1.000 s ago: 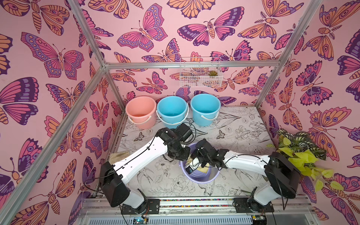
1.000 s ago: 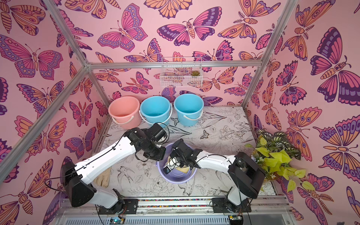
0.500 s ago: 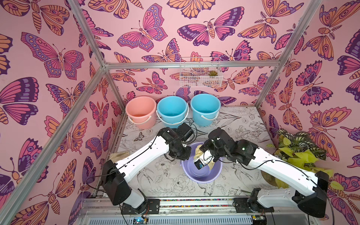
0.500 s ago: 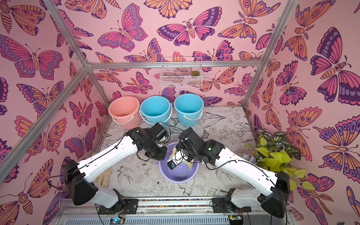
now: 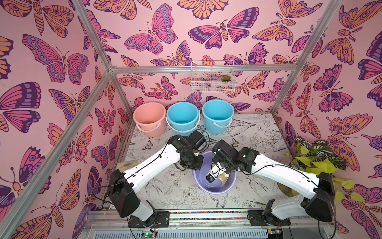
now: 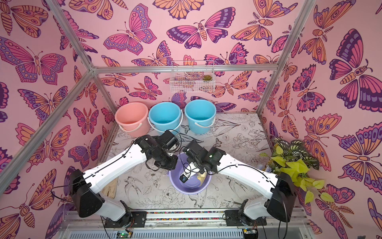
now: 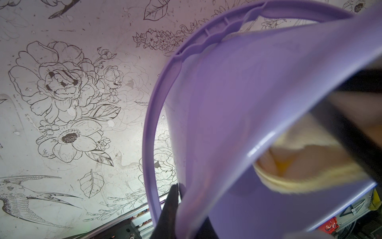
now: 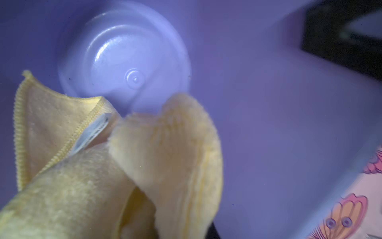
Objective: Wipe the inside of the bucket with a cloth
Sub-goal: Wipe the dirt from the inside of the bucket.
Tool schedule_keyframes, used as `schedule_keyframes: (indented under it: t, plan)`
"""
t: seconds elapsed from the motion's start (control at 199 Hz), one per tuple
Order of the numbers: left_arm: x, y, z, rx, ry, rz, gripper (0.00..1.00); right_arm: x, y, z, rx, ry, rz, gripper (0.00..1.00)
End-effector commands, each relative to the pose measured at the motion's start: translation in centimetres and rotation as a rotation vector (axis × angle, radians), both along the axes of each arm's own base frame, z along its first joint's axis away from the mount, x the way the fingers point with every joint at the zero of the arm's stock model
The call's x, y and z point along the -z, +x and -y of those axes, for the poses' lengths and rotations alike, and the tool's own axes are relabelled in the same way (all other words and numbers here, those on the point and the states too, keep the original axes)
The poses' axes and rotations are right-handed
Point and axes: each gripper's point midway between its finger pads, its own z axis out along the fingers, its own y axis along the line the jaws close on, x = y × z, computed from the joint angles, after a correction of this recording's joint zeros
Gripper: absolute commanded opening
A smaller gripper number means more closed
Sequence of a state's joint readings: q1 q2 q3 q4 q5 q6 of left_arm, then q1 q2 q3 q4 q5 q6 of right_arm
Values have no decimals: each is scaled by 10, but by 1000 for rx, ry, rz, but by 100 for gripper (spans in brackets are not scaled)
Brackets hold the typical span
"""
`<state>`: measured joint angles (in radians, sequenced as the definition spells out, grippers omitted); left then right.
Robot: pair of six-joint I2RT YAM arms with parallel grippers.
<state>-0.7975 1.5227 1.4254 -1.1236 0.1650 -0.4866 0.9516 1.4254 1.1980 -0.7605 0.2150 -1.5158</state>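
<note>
A lilac bucket (image 5: 215,191) (image 6: 189,191) stands on the flower-printed table between my two arms in both top views. My left gripper (image 5: 196,166) (image 7: 179,187) is shut on its rim at the far left side; its dark fingers (image 7: 172,198) pinch the wall beside the hanging handle (image 7: 148,128). My right gripper (image 5: 219,174) reaches down inside the bucket, shut on the pale yellow cloth (image 5: 223,178) (image 8: 165,157). The cloth hangs bunched over the bucket's round floor (image 8: 126,60), its small label (image 8: 91,134) showing. The right fingers are hidden by the cloth.
A pink bucket (image 5: 149,119) and two blue buckets (image 5: 183,118) (image 5: 218,115) line the back wall. A tan rag (image 5: 126,164) lies at the table's left edge. A leafy plant (image 5: 316,157) fills the right side. A wire basket (image 5: 211,76) hangs on the back wall.
My right arm has lifted its elbow and drawn the cloth up and slightly to the right in the bucket. The left gripper has stayed on the rim.
</note>
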Motion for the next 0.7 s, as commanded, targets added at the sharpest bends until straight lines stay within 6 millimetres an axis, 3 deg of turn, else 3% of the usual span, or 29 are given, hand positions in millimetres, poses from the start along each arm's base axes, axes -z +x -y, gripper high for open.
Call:
schedule_keyframes:
  t: [0.0,0.146,0.171,0.291,0.467,0.598,0.698]
  plan:
    - [-2,1,2,10,0,6,0,25,1,-12,12,9,-42,0]
    - [-2,1,2,10,0,7,0,57,7,-24,38,21,-75,0]
    - [-2,1,2,10,0,6,0,72,8,-26,40,5,-94,0]
    - [-2,1,2,10,0,6,0,103,12,-37,55,38,-127,0]
    - [-2,0,1,8,-1,8,0,142,14,-41,84,37,-167,0]
    - [-2,0,1,10,0,7,0,157,11,-38,104,22,-194,0]
    - [-2,0,1,12,0,7,0,150,9,-35,112,18,-198,0]
